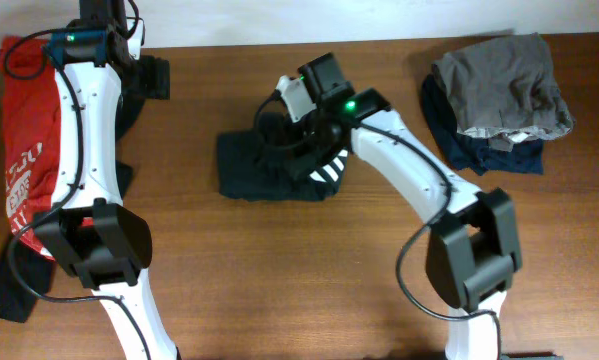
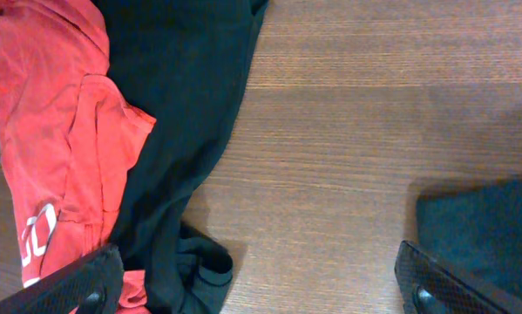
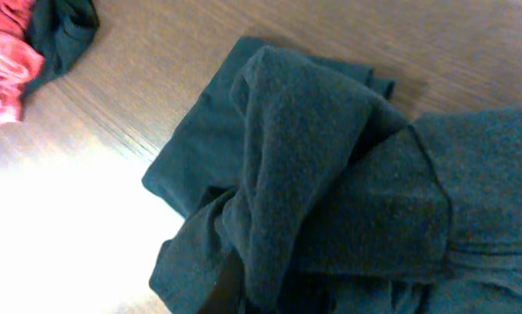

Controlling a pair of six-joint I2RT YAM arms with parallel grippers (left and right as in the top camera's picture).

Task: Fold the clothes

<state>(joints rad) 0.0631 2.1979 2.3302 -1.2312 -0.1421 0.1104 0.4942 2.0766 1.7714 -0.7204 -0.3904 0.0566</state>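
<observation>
Black T-shirt, place: the black T-shirt [image 1: 254, 165] lies folded at the middle of the table [image 1: 279, 280], well apart from the other clothes.
Black T-shirt, axis: in the overhead view its long axis runs left to right. Its white letters [image 1: 329, 168] show at the right end, on the near side.
Right gripper: the right gripper [image 1: 307, 148] sits over the right half of the fold. Its jaws are closed on a bunched ridge of the black cloth.
Right wrist view only: the ridge rises from the flat fold toward the lens and hides the fingers. The letters do not show here.
Left gripper: the left gripper [image 2: 261, 292] is at the far left with its jaws spread wide and nothing between them. Both fingers [image 2: 82, 281] show at the bottom corners of its wrist view.
Left wrist view only: the wood grain, and the edge where the red T-shirt [image 2: 43, 131] overlaps the plain black garment [image 2: 182, 105].
Overhead view only: the red T-shirt stretches near to far along the left edge. The grey garment [image 1: 499, 80] lies crumpled on the navy garment [image 1: 499, 155] at the far right.
</observation>
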